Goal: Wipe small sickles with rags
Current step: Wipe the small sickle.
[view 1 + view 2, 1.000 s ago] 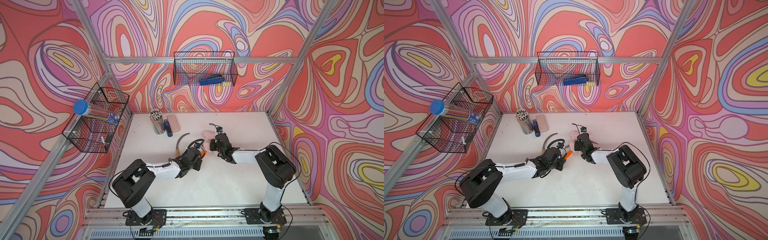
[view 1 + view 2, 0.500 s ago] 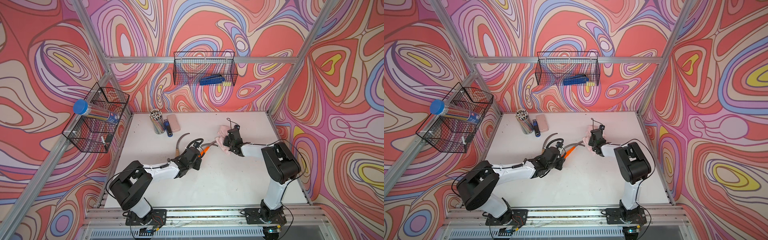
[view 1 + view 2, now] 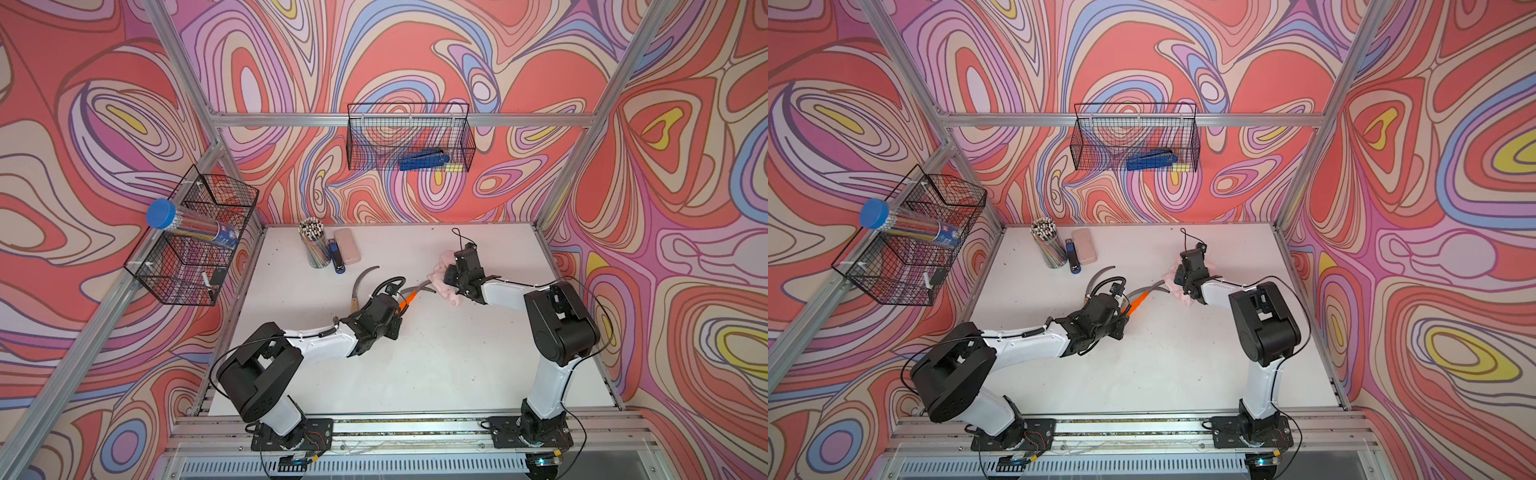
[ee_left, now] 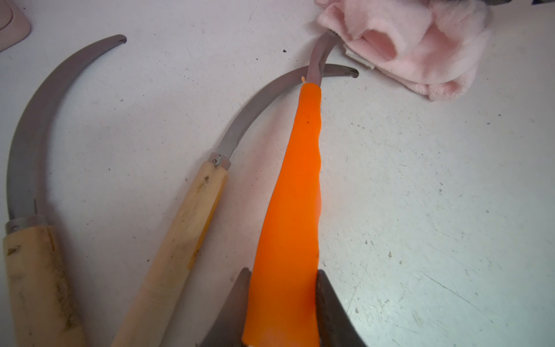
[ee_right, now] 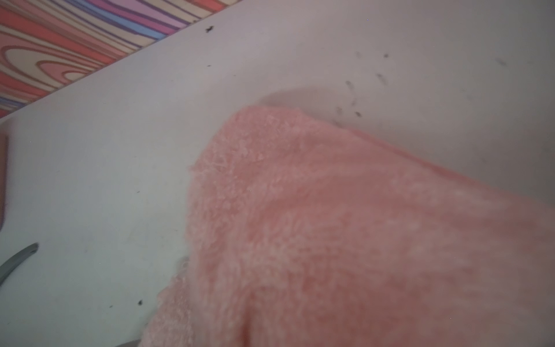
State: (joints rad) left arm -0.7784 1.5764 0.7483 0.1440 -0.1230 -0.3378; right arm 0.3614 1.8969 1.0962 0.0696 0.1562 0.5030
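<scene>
We are looking down on a white table (image 3: 436, 365), where the left gripper (image 4: 282, 288) is clamping the butt of the orange-handled sickle (image 4: 289, 180) near the table's middle, its blade tip disappearing under the pink rag (image 4: 414, 51). The right gripper (image 3: 452, 277) is pinching that bunched rag tight, just beside the blade. We are also seeing two wooden-handled sickles lying flat, one (image 4: 183, 228) crossing beneath the orange one's blade and the other (image 4: 27, 144) lying apart.
</scene>
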